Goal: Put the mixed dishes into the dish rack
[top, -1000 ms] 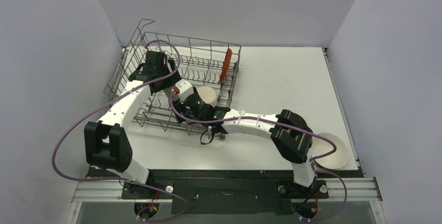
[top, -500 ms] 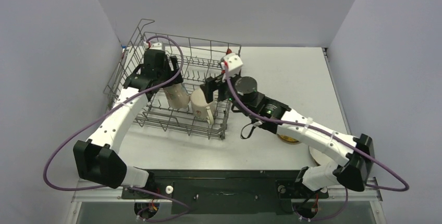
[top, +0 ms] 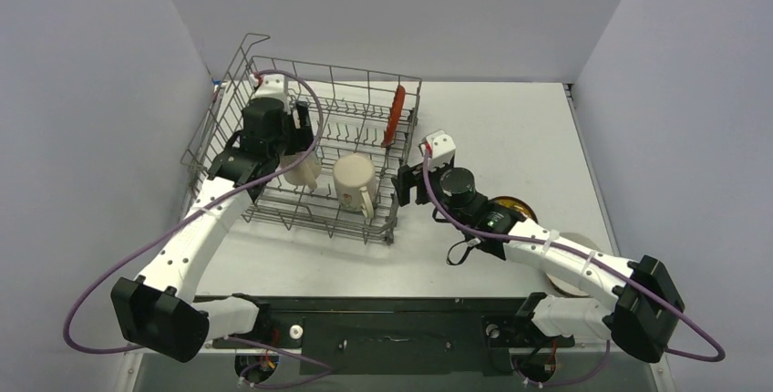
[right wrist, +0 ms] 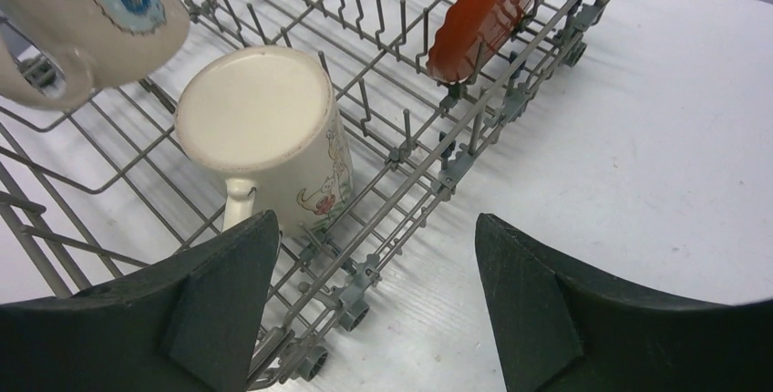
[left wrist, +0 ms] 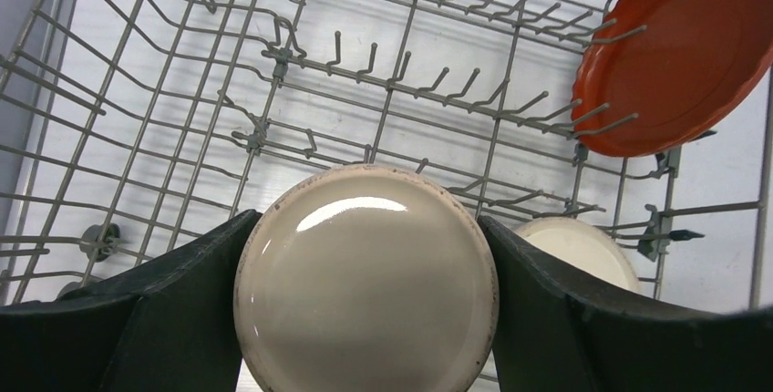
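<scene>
Two mugs upside down: left gripper clamps the blue-printed cream ceramic mug over the grey wire dish rack, other cream ceramic mug sits inside. Right gripper is spread wide, empty, just beside the rack.

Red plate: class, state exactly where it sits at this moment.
In the top view, the red plate stands on edge among the tines at the dish rack's far right corner, beyond the upside-down mug.

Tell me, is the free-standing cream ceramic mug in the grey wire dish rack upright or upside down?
Upside down: the cream ceramic mug shows its closed flat base on top, standing in the grey wire dish rack.
</scene>
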